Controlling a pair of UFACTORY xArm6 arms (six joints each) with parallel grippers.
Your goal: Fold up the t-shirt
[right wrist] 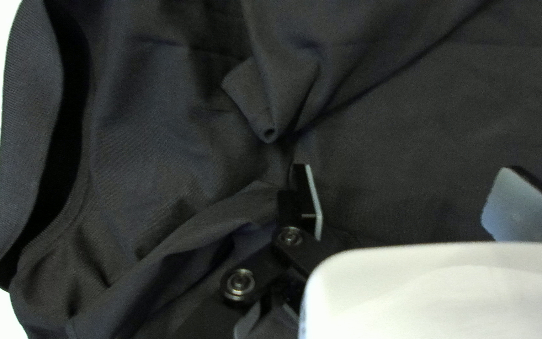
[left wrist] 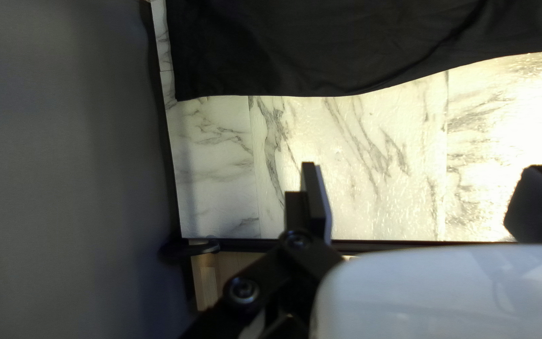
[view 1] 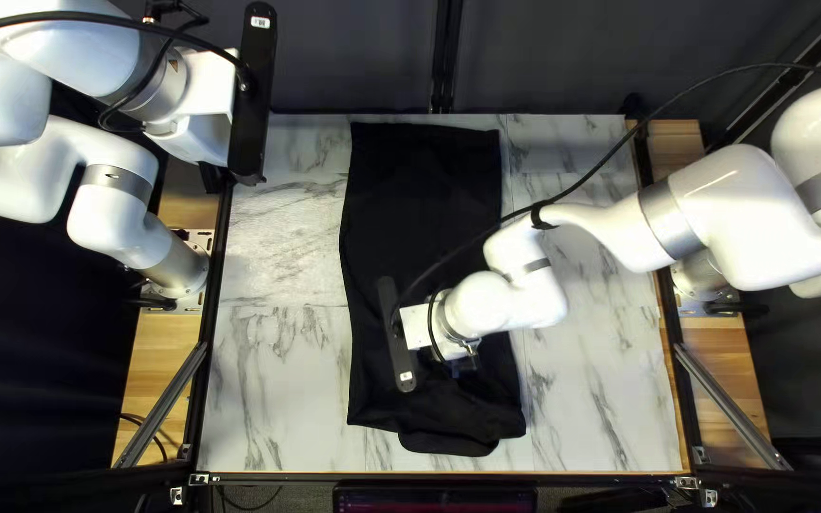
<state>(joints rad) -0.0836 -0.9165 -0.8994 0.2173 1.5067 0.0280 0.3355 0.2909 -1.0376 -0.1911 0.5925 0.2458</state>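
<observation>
A black t-shirt (view 1: 420,204) lies lengthwise on the table, its sides folded inward into a long strip, collar toward the near edge. My right gripper (view 1: 458,366) is low over its near part. In the right wrist view the right gripper (right wrist: 403,204) stands open above the cloth, beside a bunched sleeve end (right wrist: 265,103); the collar (right wrist: 29,125) shows farther off. My left gripper (view 1: 213,176) is raised at the table's far left. In the left wrist view the left gripper (left wrist: 418,201) is open with nothing between its fingers, the shirt's edge (left wrist: 321,69) ahead of it.
The marble-patterned tabletop (view 1: 282,380) shows on both sides of the shirt. My right arm (view 1: 658,223) reaches across the table's right half, with a loose cable (view 1: 610,157) arching over it. Dark frame bars border the table, and a dark curtain (view 1: 563,57) hangs behind it.
</observation>
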